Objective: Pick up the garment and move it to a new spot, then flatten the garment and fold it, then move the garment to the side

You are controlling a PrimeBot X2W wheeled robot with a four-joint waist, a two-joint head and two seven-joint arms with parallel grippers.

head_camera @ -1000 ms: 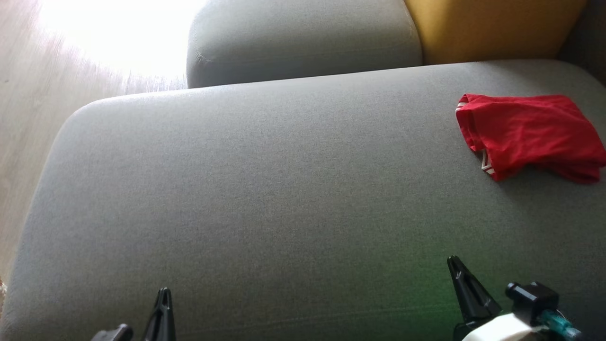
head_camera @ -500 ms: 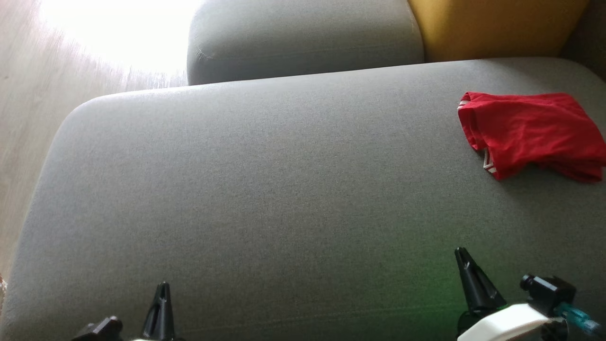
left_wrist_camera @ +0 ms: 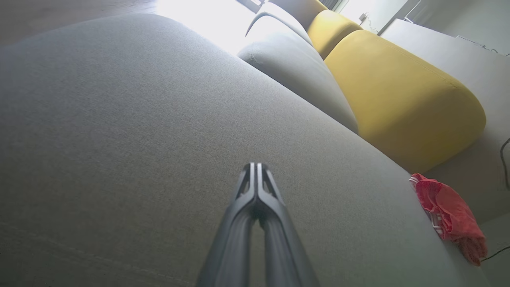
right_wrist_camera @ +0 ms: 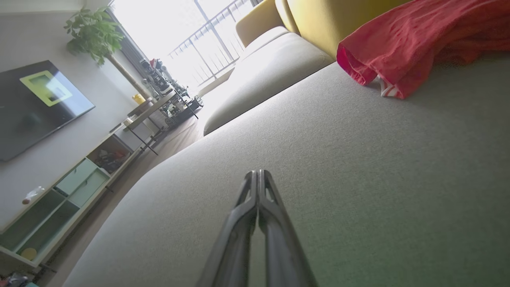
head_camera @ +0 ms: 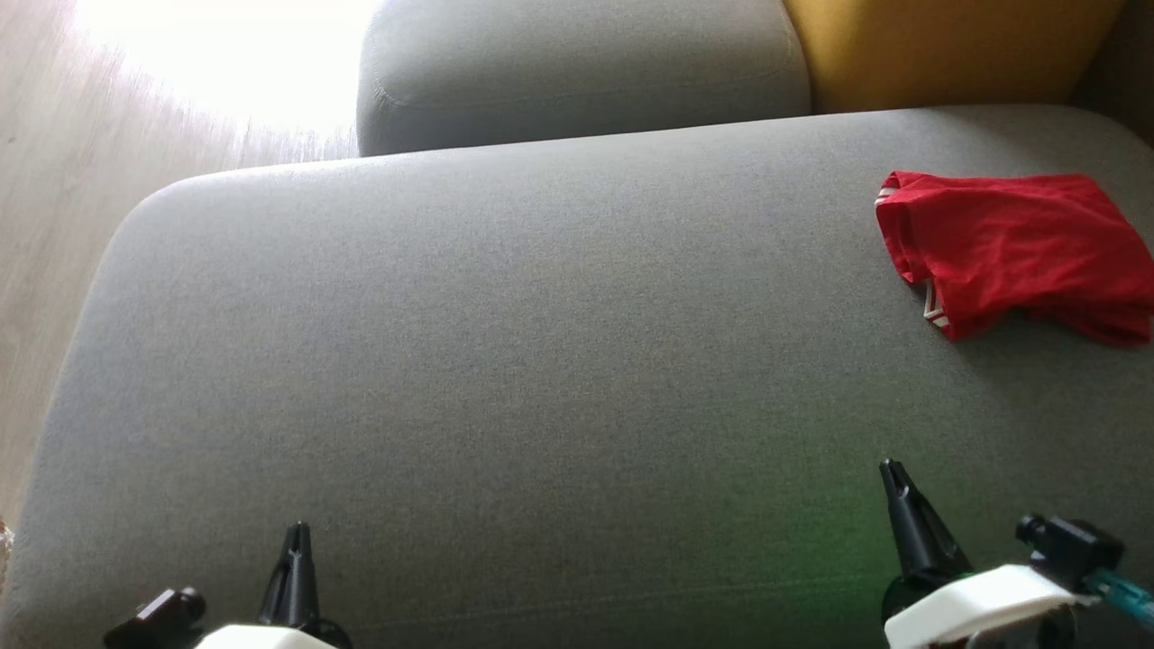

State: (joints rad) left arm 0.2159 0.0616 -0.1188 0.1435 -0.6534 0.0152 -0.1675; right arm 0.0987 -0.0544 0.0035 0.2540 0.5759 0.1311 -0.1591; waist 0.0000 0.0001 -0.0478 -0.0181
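The garment (head_camera: 1014, 248) is a red piece of clothing with white trim, lying loosely folded at the far right of the grey sofa seat (head_camera: 541, 361); it reaches the head view's right edge. It also appears in the left wrist view as the garment (left_wrist_camera: 448, 213) and in the right wrist view as the garment (right_wrist_camera: 414, 44). My left gripper (head_camera: 296, 534) is shut and empty near the seat's front edge at the lower left. My right gripper (head_camera: 892, 469) is shut and empty at the lower right, well short of the garment. Both wrist views show the fingertips pressed together: left gripper (left_wrist_camera: 256, 165), right gripper (right_wrist_camera: 257, 172).
A grey back cushion (head_camera: 577, 72) and a yellow cushion (head_camera: 938, 50) stand behind the seat. Pale wooden floor (head_camera: 54, 225) lies to the left. The right wrist view shows a wall screen (right_wrist_camera: 36, 105), a low shelf unit (right_wrist_camera: 67, 195) and a plant (right_wrist_camera: 93, 36) across the room.
Both grippers have moved a little forward over the seat, still shut. The head view has shifted slightly. The garment lies as before.
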